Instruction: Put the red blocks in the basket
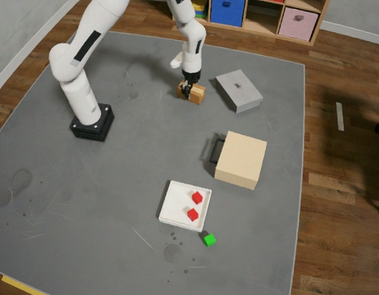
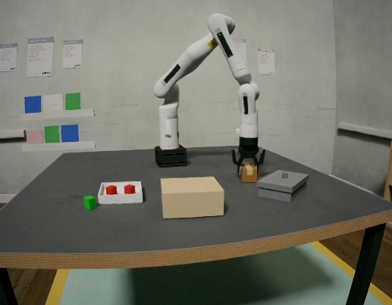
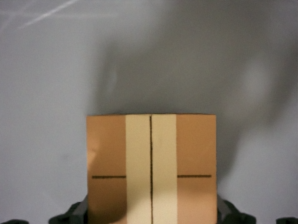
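jaws [image 1: 186,92] [image 2: 249,169] half-spread astride taped brown carton [image 1: 198,95] [image 2: 249,175] [image 3: 151,160] | grip: cannot tell | (lidded metal box [image 1: 243,94] [image 2: 280,183], flat, grey)

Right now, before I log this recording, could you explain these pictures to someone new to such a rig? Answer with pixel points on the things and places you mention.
The machine is one white jointed arm [image 1: 82,99] [image 2: 168,127] ending in a black two-finger gripper [image 1: 186,94] [image 2: 249,169] [image 3: 152,212]. One picture looks down, one across the table, one from the wrist.

The fingers flank a taped cardboard box [image 1: 199,94] [image 2: 249,177] [image 3: 107,150]; whether they grip it firmly, I cannot tell. Also there: a lidded grey metal box [image 1: 243,93] [image 2: 278,183], a light wooden cabinet [image 1: 243,152] [image 2: 192,201], a green block [image 1: 210,240] [image 2: 89,202], and a white basket [image 1: 172,205] [image 2: 121,199] containing two red blocks [image 1: 197,198] [image 2: 130,189].
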### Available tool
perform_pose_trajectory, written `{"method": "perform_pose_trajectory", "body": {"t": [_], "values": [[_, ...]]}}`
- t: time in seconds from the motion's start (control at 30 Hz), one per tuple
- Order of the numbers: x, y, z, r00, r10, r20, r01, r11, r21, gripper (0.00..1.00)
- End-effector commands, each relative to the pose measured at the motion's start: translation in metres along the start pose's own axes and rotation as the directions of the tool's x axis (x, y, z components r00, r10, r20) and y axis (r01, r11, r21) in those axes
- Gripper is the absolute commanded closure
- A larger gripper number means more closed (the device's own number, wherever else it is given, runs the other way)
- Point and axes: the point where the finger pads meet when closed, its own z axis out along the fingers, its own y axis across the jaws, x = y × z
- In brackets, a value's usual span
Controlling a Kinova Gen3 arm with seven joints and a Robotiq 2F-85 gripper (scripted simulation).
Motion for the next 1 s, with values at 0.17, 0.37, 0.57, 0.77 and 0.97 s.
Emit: {"method": "perform_pose_trajectory", "body": {"t": [0.17, 0.37, 0.57, 0.77, 0.97], "values": [[0.000, 0.001, -0.004, 1.000, 0.000, 0.001, 0.000, 1.000, -0.001, 0.33], [0.000, 0.000, -0.016, 1.000, 0.000, 0.001, 0.000, 1.000, -0.001, 0.33], [0.000, 0.000, -0.037, 1.000, 0.000, 0.001, 0.000, 1.000, -0.001, 0.33], [0.000, 0.000, -0.054, 1.000, 0.000, 0.001, 0.000, 1.000, -0.001, 0.33], [0.000, 0.000, -0.083, 1.000, 0.000, 0.001, 0.000, 1.000, -0.001, 0.33]]}}
